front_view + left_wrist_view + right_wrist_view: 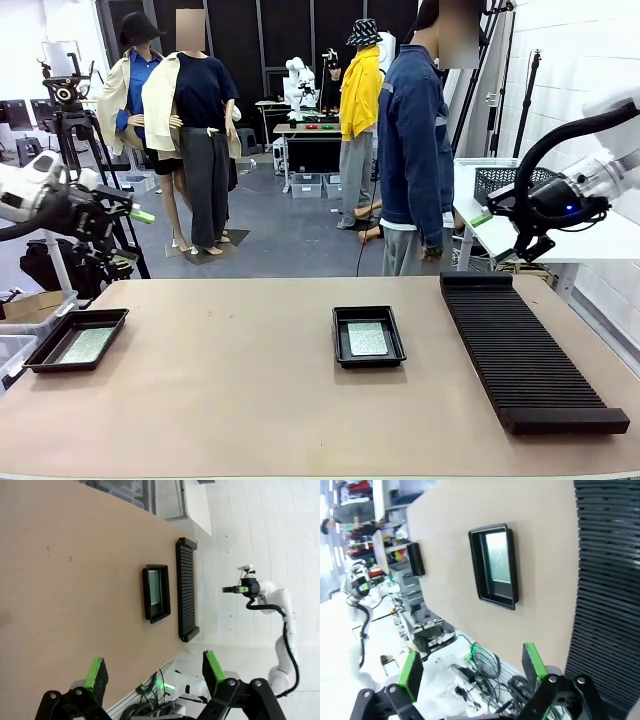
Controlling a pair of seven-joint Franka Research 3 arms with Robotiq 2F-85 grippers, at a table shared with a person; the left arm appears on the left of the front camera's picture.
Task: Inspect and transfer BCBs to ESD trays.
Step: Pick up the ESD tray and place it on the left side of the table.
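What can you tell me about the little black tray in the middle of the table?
The shallow glossy black rectangular plastic tray sits flat near the middle of the tan table, left of the long black ribbed rack. It has a raised, flared rim and looks like smooth plastic. Inside, lying flat on its floor, is a thin green speckled circuit board, slightly smaller than the floor. Nothing else touches the tray.
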